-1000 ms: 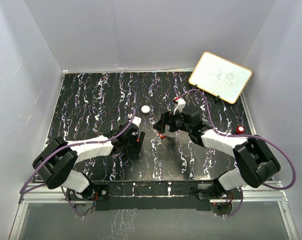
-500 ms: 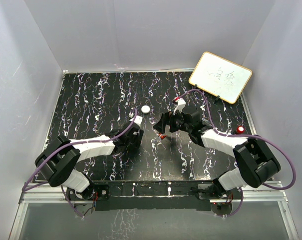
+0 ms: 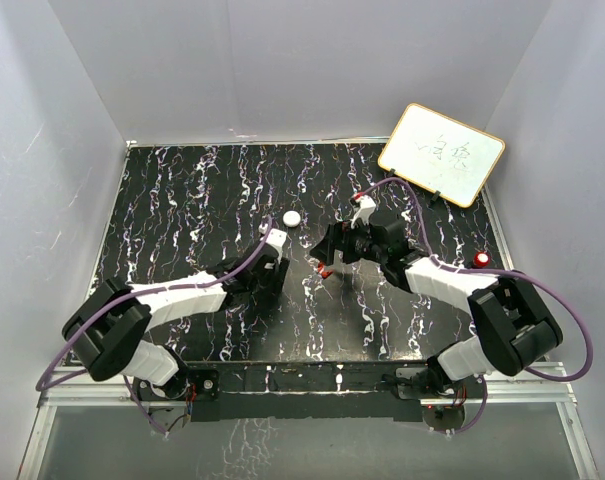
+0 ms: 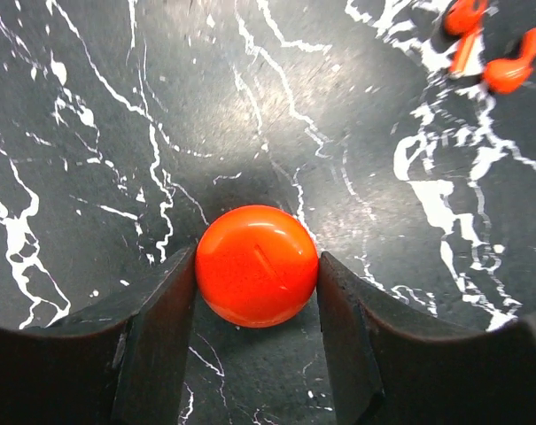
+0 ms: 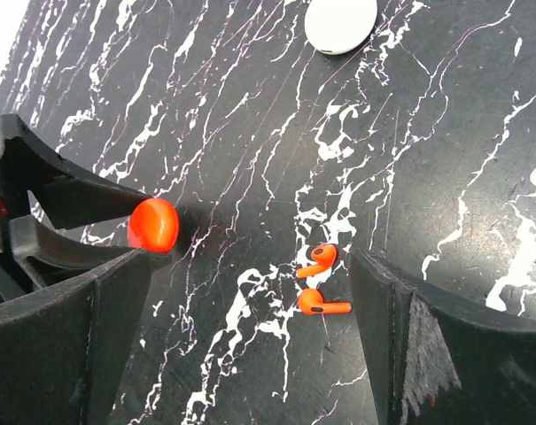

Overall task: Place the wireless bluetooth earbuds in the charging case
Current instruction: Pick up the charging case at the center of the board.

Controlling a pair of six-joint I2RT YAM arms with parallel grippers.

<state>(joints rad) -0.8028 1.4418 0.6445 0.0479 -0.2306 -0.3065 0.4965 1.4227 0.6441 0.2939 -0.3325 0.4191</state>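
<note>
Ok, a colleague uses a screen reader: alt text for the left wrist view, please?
A round, glossy red charging case sits pinched between the two dark fingers of the left gripper, which touch it on either side. Two small red earbuds lie loose at top right on the black, white-veined table.

Earbuds (image 5: 312,301) between spread right gripper (image 5: 254,266) fingers — left gripper (image 4: 257,292) (clamping case (image 4: 257,264)) close beside.
</note>
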